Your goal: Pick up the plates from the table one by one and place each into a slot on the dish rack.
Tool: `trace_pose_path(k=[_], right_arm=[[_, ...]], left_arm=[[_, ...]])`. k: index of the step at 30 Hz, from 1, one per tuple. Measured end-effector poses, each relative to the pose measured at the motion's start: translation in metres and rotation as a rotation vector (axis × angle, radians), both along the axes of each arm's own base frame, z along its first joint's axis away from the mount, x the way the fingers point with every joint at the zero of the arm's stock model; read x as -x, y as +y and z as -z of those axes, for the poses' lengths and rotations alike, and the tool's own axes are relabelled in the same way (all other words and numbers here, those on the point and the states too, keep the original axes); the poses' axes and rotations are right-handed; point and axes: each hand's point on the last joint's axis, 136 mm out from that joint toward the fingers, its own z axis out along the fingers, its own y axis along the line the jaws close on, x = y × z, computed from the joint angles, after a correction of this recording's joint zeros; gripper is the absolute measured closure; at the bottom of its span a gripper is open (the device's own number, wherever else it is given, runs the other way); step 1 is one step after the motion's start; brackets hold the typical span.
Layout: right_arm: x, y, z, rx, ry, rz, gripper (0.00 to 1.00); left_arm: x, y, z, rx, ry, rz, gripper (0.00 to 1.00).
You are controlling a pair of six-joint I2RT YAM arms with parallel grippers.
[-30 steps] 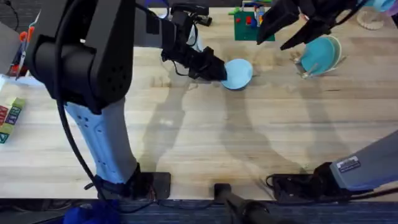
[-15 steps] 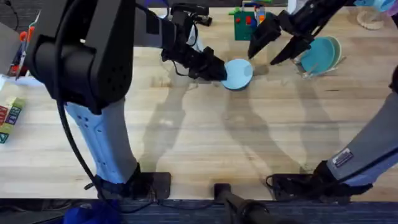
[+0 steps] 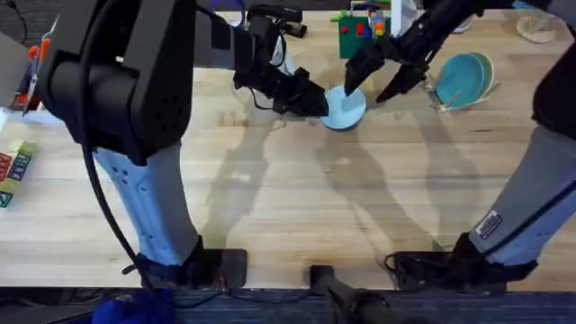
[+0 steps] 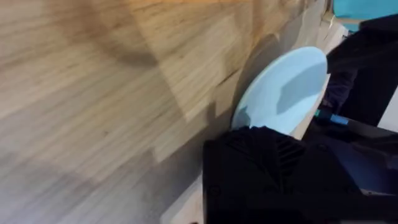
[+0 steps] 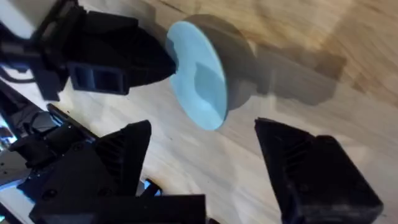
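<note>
My left gripper (image 3: 317, 101) is shut on the near-left edge of the pale light blue plate (image 3: 346, 107), holding it tilted on edge over the table (image 3: 297, 207). In the left wrist view the plate (image 4: 281, 92) stands just beyond my black finger (image 4: 267, 168). My right gripper (image 3: 373, 81) hangs open just right of and above this plate. The right wrist view shows the plate (image 5: 198, 73) beyond its spread fingers (image 5: 118, 163), with the left gripper (image 5: 124, 62) clamped on the rim. The teal-blue plate (image 3: 459, 79) stands upright in the dish rack (image 3: 439, 101) at the back right.
A cream-yellow plate (image 3: 490, 65) leans behind the teal one. A green baseplate with toy bricks (image 3: 358, 34) lies at the back centre, a tape roll (image 3: 537, 29) at the back right, coloured blocks (image 3: 13, 171) at the left edge.
My right gripper has swung left from over the rack to beside the pale blue plate, staying open. The left gripper and its plate have held still.
</note>
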Motion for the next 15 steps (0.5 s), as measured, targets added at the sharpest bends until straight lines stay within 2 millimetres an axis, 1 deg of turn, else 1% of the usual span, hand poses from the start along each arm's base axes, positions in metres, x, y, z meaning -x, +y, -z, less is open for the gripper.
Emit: trace_pose_path(k=[6,9,13,15], right_arm=[[-0.006,0.001,0.014,0.004,0.008,0.006,0.006],[-0.009,0.003,0.018,0.005,0.002,0.008,0.007],[-0.013,0.010,0.019,0.004,-0.023,-0.001,0.006],[-0.012,0.016,0.022,0.006,-0.023,-0.010,0.007]], left_arm=[[0.000,0.000,0.000,0.000,0.000,0.000,0.959],[0.000,0.000,0.000,0.000,0.000,0.000,0.960],[0.000,0.000,0.000,0.000,0.000,0.000,0.960],[0.000,0.000,0.000,0.000,0.000,0.000,0.960]])
